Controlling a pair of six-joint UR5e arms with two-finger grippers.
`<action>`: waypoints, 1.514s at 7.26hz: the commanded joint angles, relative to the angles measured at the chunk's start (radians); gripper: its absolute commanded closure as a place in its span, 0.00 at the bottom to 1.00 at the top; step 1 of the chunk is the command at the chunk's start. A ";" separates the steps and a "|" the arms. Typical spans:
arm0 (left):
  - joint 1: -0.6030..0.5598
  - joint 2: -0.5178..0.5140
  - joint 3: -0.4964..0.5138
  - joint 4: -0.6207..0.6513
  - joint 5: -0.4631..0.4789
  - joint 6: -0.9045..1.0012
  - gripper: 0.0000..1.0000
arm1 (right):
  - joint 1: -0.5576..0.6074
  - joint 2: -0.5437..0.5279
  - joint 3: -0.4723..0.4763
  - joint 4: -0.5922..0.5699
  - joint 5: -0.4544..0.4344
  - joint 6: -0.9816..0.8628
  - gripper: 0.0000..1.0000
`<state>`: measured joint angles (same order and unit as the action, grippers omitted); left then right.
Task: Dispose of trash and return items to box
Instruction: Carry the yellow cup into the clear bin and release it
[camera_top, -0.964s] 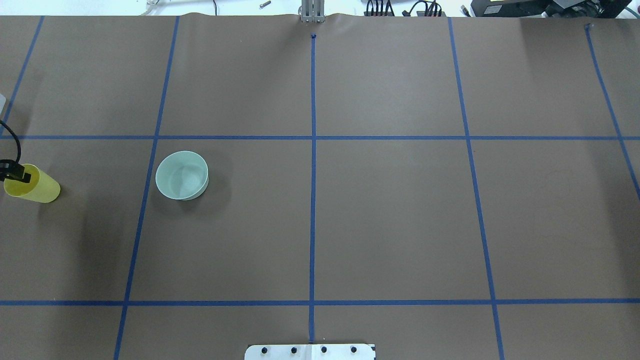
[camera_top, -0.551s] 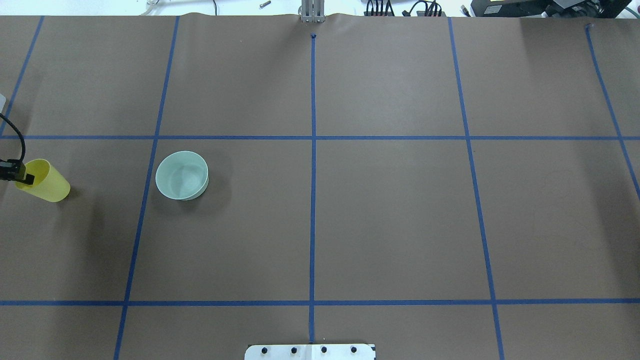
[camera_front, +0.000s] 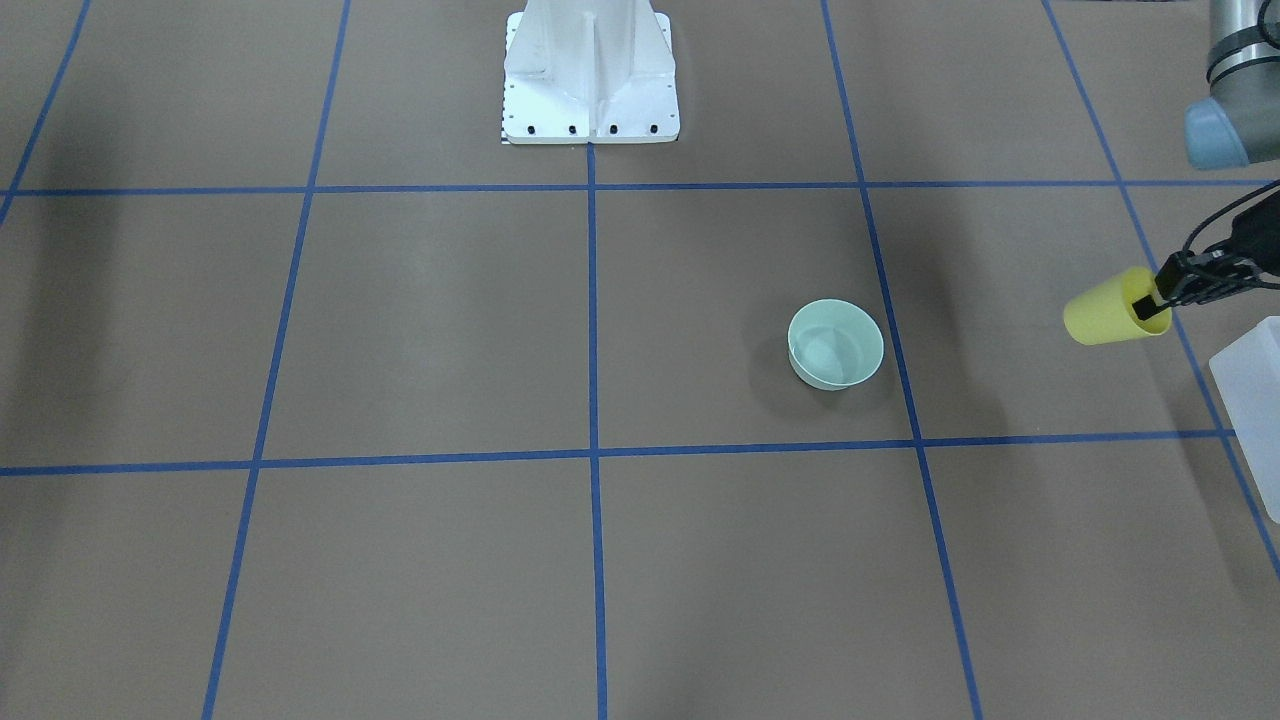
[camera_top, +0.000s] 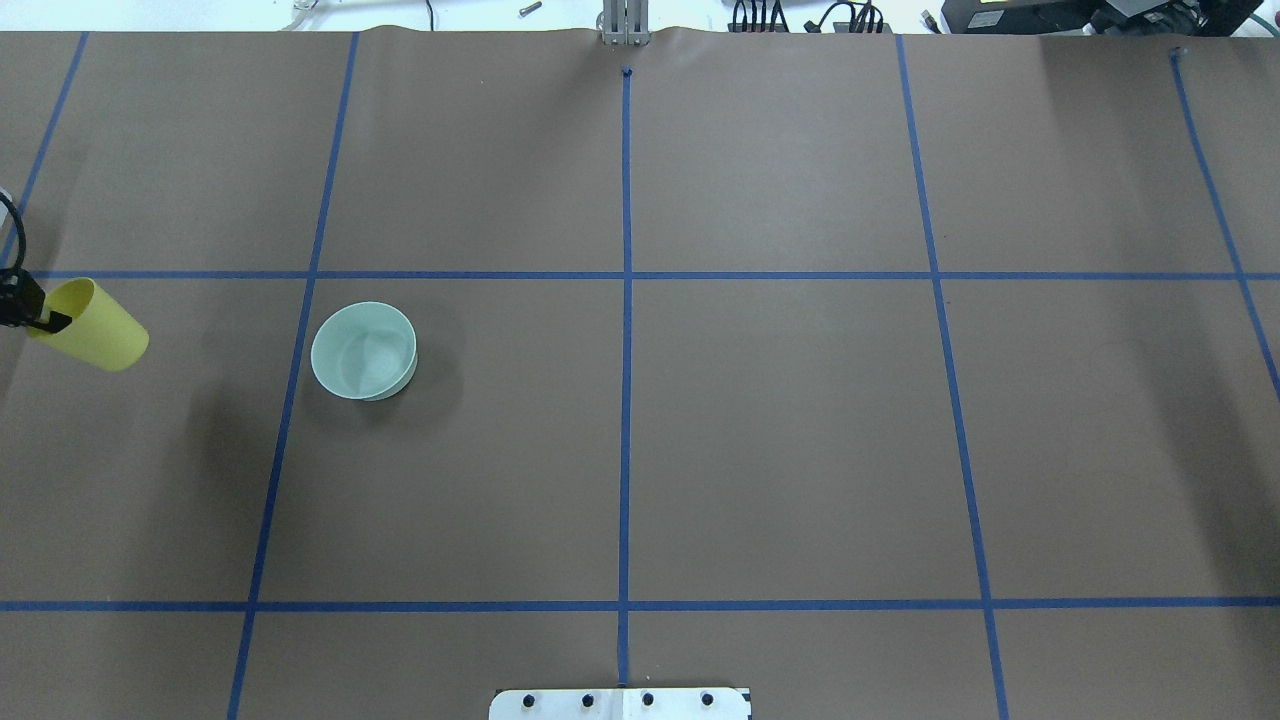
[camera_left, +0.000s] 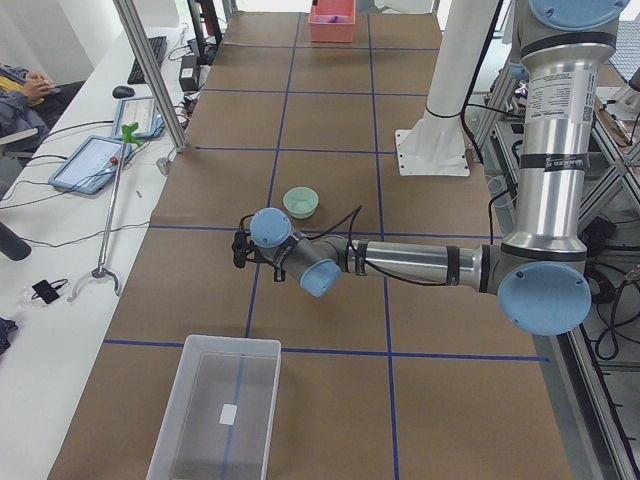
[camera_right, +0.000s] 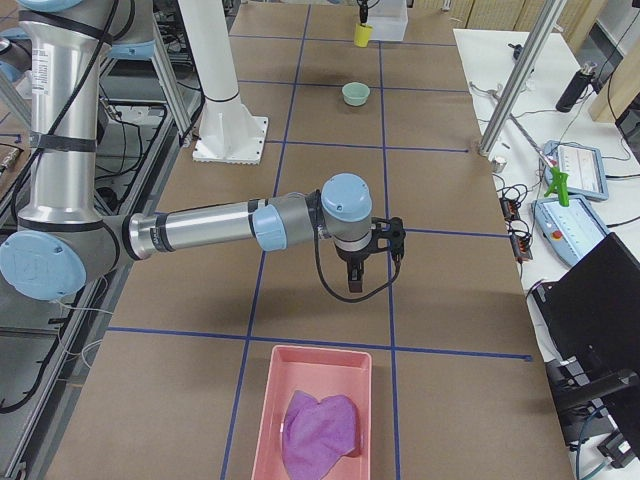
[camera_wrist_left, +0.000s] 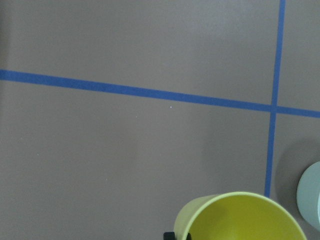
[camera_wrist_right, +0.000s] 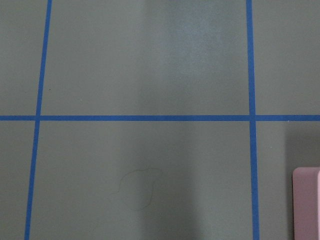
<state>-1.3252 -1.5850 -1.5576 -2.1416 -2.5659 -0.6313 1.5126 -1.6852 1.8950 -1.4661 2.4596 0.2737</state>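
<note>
1. Front-facing: shows the left gripper (camera_front: 1155, 300) clamped on the rim of the cup (camera_front: 1108, 310), one finger inside the mouth. Puts the cup off the table (camera_front: 420, 330), judging by its shadow, and tipped only slightly, with its base toward the bowl (camera_front: 835, 344) and its mouth toward the box (camera_front: 1250, 395), just beside it.
2. Overhead: places the cup at the table's left edge with the bowl near, upright, on its right. Cuts off the box.
3. Exterior left: hides the cup behind the left arm (camera_left: 400, 262). Sets the box further out along the table, so probably calls for a carry that way.
4. Exterior right: finds the right gripper (camera_right: 355, 283) over bare table near a pink tray (camera_right: 318, 360), well apart from cup, bowl and box. Cannot tell whether it is parted or closed. Leaves the left arm nearer the cup.
5. Left wrist: looks into the cup's mouth, with the bowl's edge at right.
6. Right wrist: gives only table and a tray corner.
</note>
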 joint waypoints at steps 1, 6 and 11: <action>-0.222 -0.105 0.046 0.439 0.074 0.589 1.00 | -0.026 0.001 0.018 0.001 0.001 0.036 0.00; -0.338 -0.224 0.486 0.317 0.228 0.848 1.00 | -0.074 -0.001 0.019 0.001 -0.001 0.038 0.00; -0.272 -0.222 0.680 -0.039 0.233 0.677 1.00 | -0.091 -0.001 0.021 0.004 -0.001 0.101 0.00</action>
<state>-1.6113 -1.8063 -0.9078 -2.1098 -2.3359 0.0673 1.4272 -1.6858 1.9152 -1.4626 2.4588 0.3606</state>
